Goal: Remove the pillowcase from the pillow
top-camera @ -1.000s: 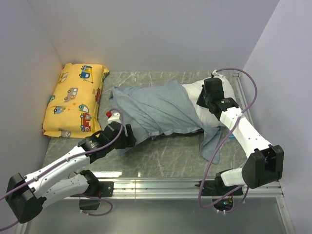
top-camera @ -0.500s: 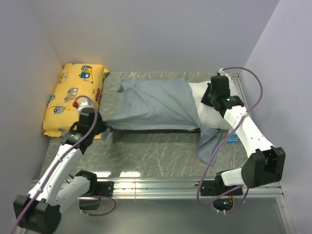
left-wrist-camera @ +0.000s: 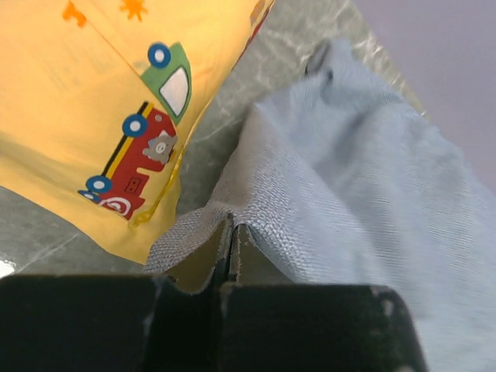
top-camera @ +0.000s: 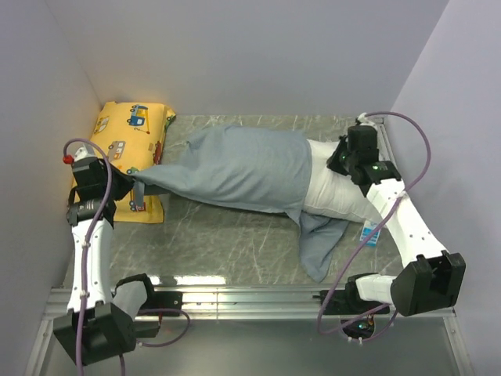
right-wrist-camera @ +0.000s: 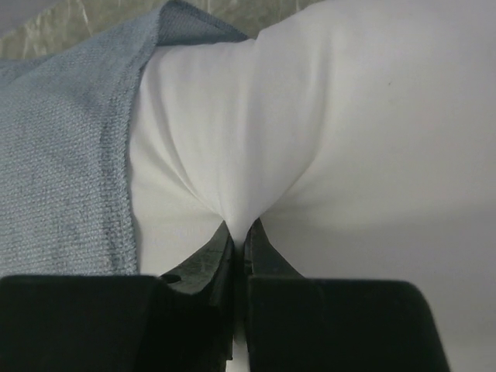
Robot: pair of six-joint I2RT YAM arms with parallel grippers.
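Observation:
The blue-grey pillowcase (top-camera: 235, 168) lies stretched across the middle of the table, its loose tail hanging toward the front at the right. My left gripper (top-camera: 135, 182) is shut on its left corner, over the edge of the yellow pillow. In the left wrist view the fabric of the pillowcase (left-wrist-camera: 349, 178) folds over the left gripper (left-wrist-camera: 231, 229). The white pillow (top-camera: 337, 196) sticks out of the case on the right. My right gripper (top-camera: 340, 160) pinches a fold of it. In the right wrist view the right gripper (right-wrist-camera: 239, 229) squeezes the pillow (right-wrist-camera: 349, 116), beside the pillowcase's edge (right-wrist-camera: 62, 155).
A yellow vehicle-print pillow (top-camera: 117, 149) lies against the left wall, close under my left gripper, and fills the left wrist view's upper left (left-wrist-camera: 93, 77). A small blue object (top-camera: 369, 233) sits by the right arm. A metal rail (top-camera: 250, 298) runs along the front edge.
My left gripper closed on the pillowcase corner and swung far left, to the yellow pillow, dragging the case with it. More white pillow shows on the right. The right gripper keeps its pinch.

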